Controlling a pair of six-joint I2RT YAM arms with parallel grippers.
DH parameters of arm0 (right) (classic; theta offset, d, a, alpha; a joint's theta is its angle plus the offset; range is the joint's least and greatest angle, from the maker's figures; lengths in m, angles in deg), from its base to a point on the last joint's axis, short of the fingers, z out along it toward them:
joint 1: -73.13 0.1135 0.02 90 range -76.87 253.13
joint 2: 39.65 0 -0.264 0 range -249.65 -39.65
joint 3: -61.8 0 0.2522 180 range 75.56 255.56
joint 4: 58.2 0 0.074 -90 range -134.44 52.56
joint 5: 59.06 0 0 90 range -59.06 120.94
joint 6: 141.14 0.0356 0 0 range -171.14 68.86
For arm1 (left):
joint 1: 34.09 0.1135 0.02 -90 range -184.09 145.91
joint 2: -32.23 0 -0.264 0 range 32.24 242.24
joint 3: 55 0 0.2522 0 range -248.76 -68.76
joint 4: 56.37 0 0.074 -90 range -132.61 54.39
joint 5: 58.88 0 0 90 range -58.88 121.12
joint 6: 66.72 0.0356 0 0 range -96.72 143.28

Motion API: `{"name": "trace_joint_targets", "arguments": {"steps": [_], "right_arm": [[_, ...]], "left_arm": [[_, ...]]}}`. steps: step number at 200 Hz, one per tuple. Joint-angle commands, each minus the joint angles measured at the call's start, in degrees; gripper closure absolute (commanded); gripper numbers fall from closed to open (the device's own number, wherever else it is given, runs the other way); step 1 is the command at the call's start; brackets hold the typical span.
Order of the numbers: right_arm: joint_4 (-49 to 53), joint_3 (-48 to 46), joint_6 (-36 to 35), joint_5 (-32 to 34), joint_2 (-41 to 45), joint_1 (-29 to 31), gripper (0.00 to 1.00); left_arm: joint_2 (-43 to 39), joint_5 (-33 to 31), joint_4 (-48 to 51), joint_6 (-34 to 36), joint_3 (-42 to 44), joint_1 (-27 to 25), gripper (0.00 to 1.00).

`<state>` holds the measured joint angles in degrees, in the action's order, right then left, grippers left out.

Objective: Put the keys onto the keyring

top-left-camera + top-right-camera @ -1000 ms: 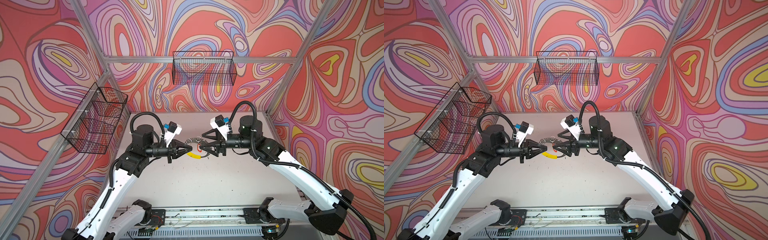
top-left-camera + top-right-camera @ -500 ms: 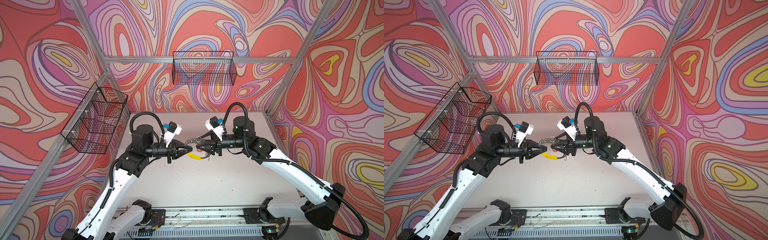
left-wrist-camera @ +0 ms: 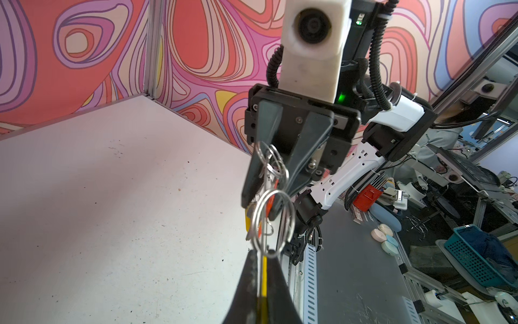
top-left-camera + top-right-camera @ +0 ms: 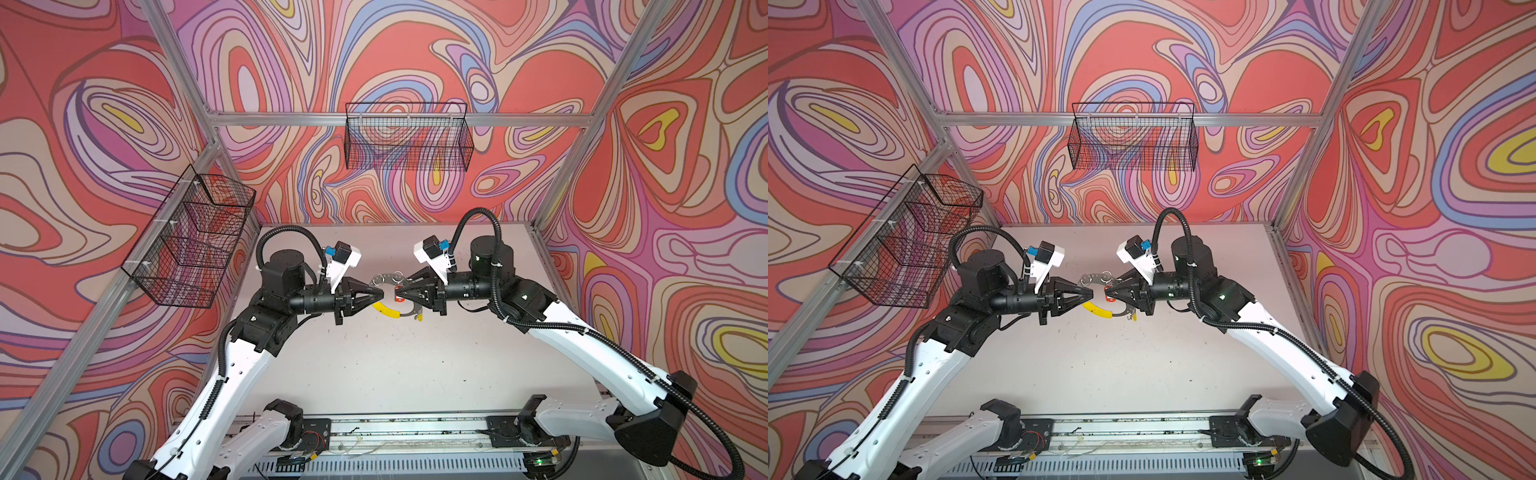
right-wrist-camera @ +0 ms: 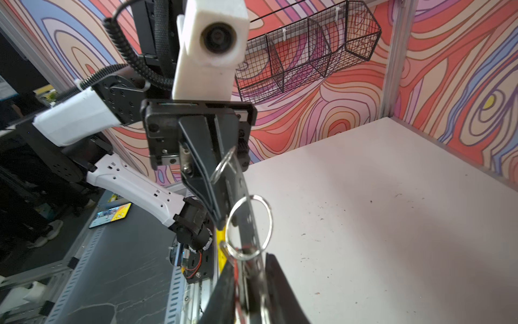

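The grey keyring (image 4: 390, 276) with its yellow arc (image 4: 385, 310) is held above the table between both arms, also in a top view (image 4: 1096, 310). My left gripper (image 4: 382, 294) is shut on its rim; in the left wrist view the ring (image 3: 263, 277) stands edge-on between the fingers. My right gripper (image 4: 397, 296) faces it, jaws drawn in on the red-tagged key (image 5: 237, 276) beside the ring's plate (image 5: 244, 196). A wire split ring (image 5: 249, 227) hangs just ahead. The yellow-tagged key (image 4: 419, 318) hangs under the ring's right side.
A wire basket (image 4: 407, 139) hangs on the back wall and a divided one (image 4: 191, 241) on the left wall. The white table (image 4: 386, 365) is ringed by aluminium posts; a rail with the arm bases (image 4: 399, 432) runs along its front.
My right gripper has stayed almost in place and its jaws have drawn in around the red tag. The left gripper has held still with the ring.
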<state>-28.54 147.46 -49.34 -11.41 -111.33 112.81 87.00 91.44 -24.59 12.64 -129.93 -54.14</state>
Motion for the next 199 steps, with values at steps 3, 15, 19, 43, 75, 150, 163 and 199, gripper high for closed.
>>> {"name": "trace_joint_targets", "arguments": {"steps": [3, 15, 19, 43, 75, 150, 163, 199], "right_arm": [[0.0, -1.1, -0.6, 2.2, 0.8, -0.5, 0.76], [0.4, -1.1, -0.6, 2.1, 0.5, -0.5, 0.79], [0.4, -1.2, -0.6, 2.0, 0.4, -0.5, 0.82], [-0.8, -0.7, 0.3, 1.1, 0.1, -0.5, 0.99], [-0.8, 1.0, 0.9, 4.0, 0.4, -0.5, 1.00], [-1.7, 1.2, -1.0, 24.2, 2.2, -0.4, 1.00], [-1.8, 1.1, -1.5, 27.2, 1.9, -0.4, 1.00], [-3.5, -0.3, -4.4, 40.0, 1.9, 1.3, 1.00]], "left_arm": [[-1.4, 0.3, -2.6, -1.6, 0.7, 0.0, 1.00], [-1.3, 0.8, -2.6, -1.8, 0.6, -0.1, 1.00], [-1.2, 1.0, -2.6, -1.9, 0.6, 0.0, 1.00], [-0.7, 1.5, -2.6, -2.0, 0.6, 0.0, 1.00], [-0.8, -0.8, -4.4, -3.5, 1.3, 0.0, 1.00], [0.2, -20.4, 9.1, -8.5, -6.8, -0.1, 0.42], [-0.1, -24.2, 12.9, -8.9, -8.9, 0.0, 0.37], [2.4, -31.8, 19.5, -14.2, -16.6, -0.6, 0.44]]}}
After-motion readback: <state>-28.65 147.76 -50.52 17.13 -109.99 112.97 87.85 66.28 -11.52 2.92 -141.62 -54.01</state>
